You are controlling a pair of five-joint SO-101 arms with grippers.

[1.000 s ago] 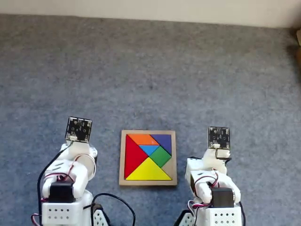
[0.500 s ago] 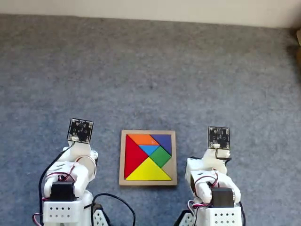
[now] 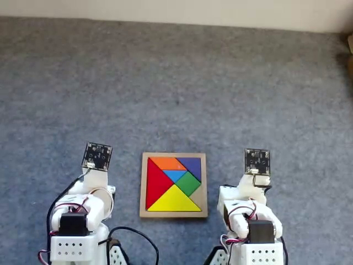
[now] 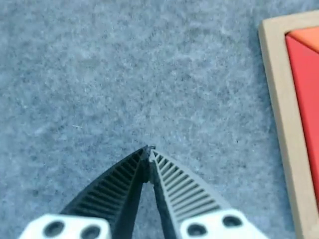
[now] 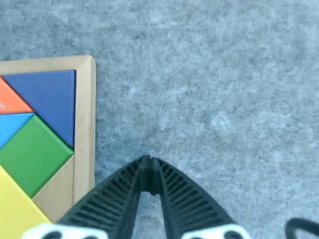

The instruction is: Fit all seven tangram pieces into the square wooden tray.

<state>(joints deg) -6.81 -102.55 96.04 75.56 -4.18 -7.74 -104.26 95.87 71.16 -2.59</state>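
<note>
The square wooden tray [image 3: 144, 185] lies on the carpet between the two arms. In it sit an orange [image 3: 168, 163], a dark blue [image 3: 191, 164], a red [image 3: 156, 185], a light blue [image 3: 175, 175], a green [image 3: 189, 183] and a yellow piece [image 3: 175, 200]. A tan triangular patch [image 3: 200, 193] shows at its right side; whether that is a piece or bare tray I cannot tell. My left gripper [image 4: 149, 149] is shut and holds nothing, over carpet just beside the tray's rim [image 4: 276, 99]. My right gripper [image 5: 150, 162] is also shut with nothing in it, over carpet by the rim [image 5: 84, 124] on the other side.
Grey carpet [image 3: 176, 88] stretches wide beyond the tray, up to a pale strip along the far edge. Both arm bases [image 3: 71, 243] [image 3: 256, 245] stand at the near edge, either side of the tray.
The left arm's wrist has drawn back a little toward its base and slightly toward the tray. The right arm and the tray's pieces have not moved.
</note>
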